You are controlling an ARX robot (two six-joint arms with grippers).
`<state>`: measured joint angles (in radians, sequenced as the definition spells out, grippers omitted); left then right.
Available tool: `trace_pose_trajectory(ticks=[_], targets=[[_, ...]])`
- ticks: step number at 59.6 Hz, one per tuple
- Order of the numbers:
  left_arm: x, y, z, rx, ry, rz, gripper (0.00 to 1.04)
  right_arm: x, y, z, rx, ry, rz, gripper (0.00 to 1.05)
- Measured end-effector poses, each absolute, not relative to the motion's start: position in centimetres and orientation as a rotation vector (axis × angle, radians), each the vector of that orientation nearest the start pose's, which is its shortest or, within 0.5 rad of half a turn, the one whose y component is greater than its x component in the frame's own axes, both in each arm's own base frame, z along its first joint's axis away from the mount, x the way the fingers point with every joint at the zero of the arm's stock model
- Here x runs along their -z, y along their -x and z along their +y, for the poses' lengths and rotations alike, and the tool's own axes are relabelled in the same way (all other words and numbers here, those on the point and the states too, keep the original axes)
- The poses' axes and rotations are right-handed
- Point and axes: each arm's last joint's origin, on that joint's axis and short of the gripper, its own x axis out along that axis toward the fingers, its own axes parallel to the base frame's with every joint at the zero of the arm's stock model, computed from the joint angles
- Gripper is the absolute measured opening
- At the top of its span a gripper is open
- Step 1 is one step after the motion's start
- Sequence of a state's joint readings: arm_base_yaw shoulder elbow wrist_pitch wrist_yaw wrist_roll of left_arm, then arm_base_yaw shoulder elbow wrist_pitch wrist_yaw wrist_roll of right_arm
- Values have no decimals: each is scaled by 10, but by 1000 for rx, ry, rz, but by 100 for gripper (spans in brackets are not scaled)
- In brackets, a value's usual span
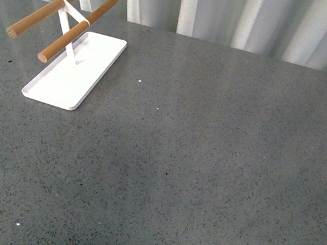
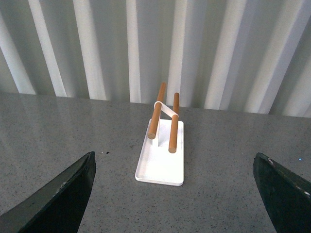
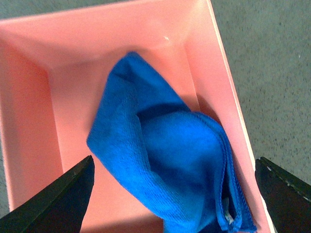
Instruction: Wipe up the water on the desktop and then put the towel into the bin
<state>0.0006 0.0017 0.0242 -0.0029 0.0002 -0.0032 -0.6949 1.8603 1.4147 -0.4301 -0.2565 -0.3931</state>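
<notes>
The blue towel (image 3: 170,155) lies crumpled inside the pink bin (image 3: 39,97), seen only in the right wrist view. My right gripper (image 3: 172,204) is open above the bin, its dark fingers (image 3: 63,199) apart on either side of the towel and not touching it. My left gripper (image 2: 175,194) is open and empty over the grey speckled desktop (image 2: 218,194), facing the white tray. In the front view the desktop (image 1: 206,166) shows no water that I can make out, and neither gripper nor the bin is in view.
A white tray (image 1: 76,69) with a rack of two wooden rods (image 1: 51,7) stands at the desktop's back left; it also shows in the left wrist view (image 2: 161,160). A corrugated white wall (image 1: 247,18) runs behind the desktop.
</notes>
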Motion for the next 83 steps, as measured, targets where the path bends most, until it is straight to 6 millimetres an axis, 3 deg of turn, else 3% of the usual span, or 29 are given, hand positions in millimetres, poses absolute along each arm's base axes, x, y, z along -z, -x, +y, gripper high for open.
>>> trace_pose_trajectory(ticks=[9, 19, 30, 43, 49, 55, 65, 73, 83], targets=[[-171, -96, 0, 0, 3, -20, 98, -265, -305, -230, 177, -7, 726, 98], [-171, -96, 0, -1, 3, -20, 98, -311, -278, -191, 95, 65, 568, 98], [-171, -96, 0, 0, 3, -20, 98, -321, -247, -147, -29, 117, 496, 98], [-171, -96, 0, 0, 4, -20, 98, -313, -198, -95, -207, 178, 438, 97], [-171, -96, 0, -1, 3, -20, 98, -296, -175, -69, -5, 197, 140, 77], [-171, -96, 0, 0, 3, -20, 98, -276, -158, -50, 13, 107, -12, 59], [-171, -96, 0, -1, 4, -20, 98, -237, -147, -32, 9, 27, 13, 27], [-171, -96, 0, 0, 3, -20, 98, -220, -139, -24, 9, 16, 13, 4], [-171, -96, 0, -1, 4, -20, 98, -207, -132, -16, 1, 16, 3, 3]])
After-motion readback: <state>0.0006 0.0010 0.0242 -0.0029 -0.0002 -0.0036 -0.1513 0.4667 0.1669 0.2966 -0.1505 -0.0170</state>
